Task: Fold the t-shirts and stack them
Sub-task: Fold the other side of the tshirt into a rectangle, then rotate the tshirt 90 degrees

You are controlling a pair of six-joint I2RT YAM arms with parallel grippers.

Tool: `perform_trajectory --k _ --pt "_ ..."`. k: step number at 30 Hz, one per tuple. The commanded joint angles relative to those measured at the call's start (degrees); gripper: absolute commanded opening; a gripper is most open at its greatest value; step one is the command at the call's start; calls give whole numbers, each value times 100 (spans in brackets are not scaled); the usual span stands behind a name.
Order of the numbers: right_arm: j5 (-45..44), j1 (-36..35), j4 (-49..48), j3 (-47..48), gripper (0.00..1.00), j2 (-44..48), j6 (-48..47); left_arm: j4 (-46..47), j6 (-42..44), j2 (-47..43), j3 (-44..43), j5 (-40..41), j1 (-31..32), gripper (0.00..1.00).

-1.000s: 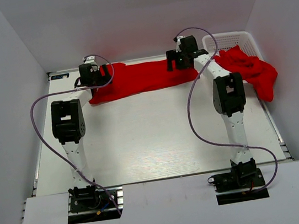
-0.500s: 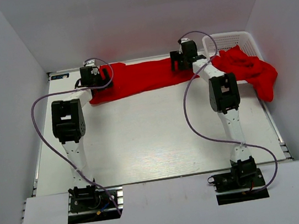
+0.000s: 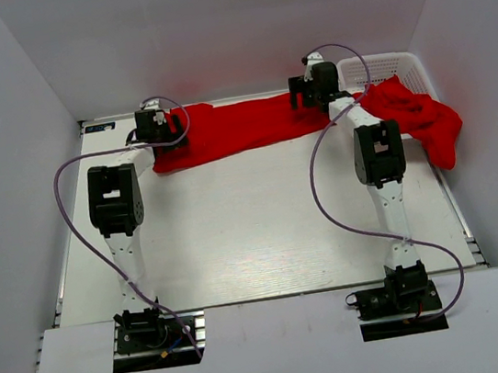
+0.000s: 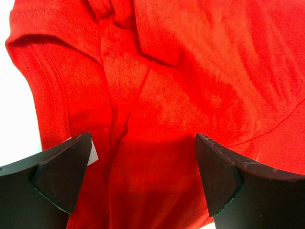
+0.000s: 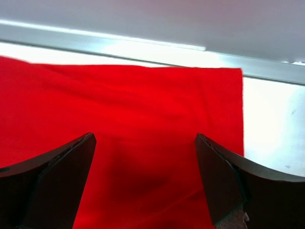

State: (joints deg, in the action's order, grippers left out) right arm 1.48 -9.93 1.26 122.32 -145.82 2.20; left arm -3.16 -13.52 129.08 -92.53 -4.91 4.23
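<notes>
Top external view: one flat t-shirt (image 3: 241, 127), bright red, lies stretched along the tabletop's (image 3: 255, 232) far edge. A heap of t-shirts (image 3: 421, 121) spills from the white basket (image 3: 389, 63) at the far right corner. The left gripper (image 3: 150, 126) hangs over the flat shirt's left end, the right gripper (image 3: 306, 95) over its right end.

Left wrist view: jaws spread wide above wrinkled cloth beside a stitched edge.

Right wrist view: jaws spread wide above smooth cloth near a square corner.

Both should probably pinch close to the edges, evenly, for a clean fold.
</notes>
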Motion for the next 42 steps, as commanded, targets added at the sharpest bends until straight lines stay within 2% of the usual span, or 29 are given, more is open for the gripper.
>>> perform_trajectory --k 1,3,4,8,11,14,19,22,24,26,30,33,34,36,37,38,39,40,41,42 --pt "177 -35 -188 -269 90 677 -202 -132 139 -111 -414 95 25 100" --pt "230 -70 -152 -305 90 713 -367 -132 314 -111 -563 95 78 100" --pt "265 -61 240 -218 90 695 -421 -132 315 -41 -790 95 78 100" --pt "-119 -131 621 -191 90 669 -536 -510 315 135 -1337 -133 78 100" --pt "-472 -114 867 -174 90 660 -300 -625 315 267 -1461 -290 140 100" --pt "-542 -61 1025 -226 90 634 16 -625 315 494 -1382 -790 271 100" --pt "-367 -79 1481 -26 90 441 280 -1037 210 1066 -1882 -1126 438 100" --pt "-367 -44 1710 -77 90 519 658 -1090 87 1321 -2006 -1126 438 100" --pt "-245 -35 2245 -129 90 581 931 -1291 25 1462 -2277 -942 438 100" --pt "202 -35 2492 -348 90 825 1289 -1424 -28 1663 -2540 -872 438 100" --pt "854 -79 2362 -2121 90 1310 1441 -1539 -151 1875 -2866 -714 438 100" --pt "916 -123 2607 -2835 90 1757 1485 -1609 -99 2016 -3139 -652 438 100" --pt "925 -175 2495 -3602 90 2089 1494 -1609 -98 2077 -3200 -513 438 100" --pt "1240 -333 2520 -4109 90 2590 1512 -1557 -98 2147 -3429 -511 438 100" --pt "1485 -429 2589 -4816 90 2933 1407 -1495 -98 2148 -3508 -668 438 100" --pt "1722 -526 2660 -5041 90 3093 1337 -1295 -159 2218 -3561 -800 438 100" --pt "1785 -910 2721 -5234 90 3521 1275 -1162 -160 2305 -3631 -932 438 100" --pt "1882 -1079 2974 -5749 90 3621 1057 -969 -325 2367 -3753 -1142 438 100" --pt "2109 -1229 3073 -5876 90 3735 950 -837 -379 2446 -3755 -1344 438 100" --pt "2198 -1770 3230 -6017 90 3962 862 -740 -458 2603 -3842 -1546 438 100"
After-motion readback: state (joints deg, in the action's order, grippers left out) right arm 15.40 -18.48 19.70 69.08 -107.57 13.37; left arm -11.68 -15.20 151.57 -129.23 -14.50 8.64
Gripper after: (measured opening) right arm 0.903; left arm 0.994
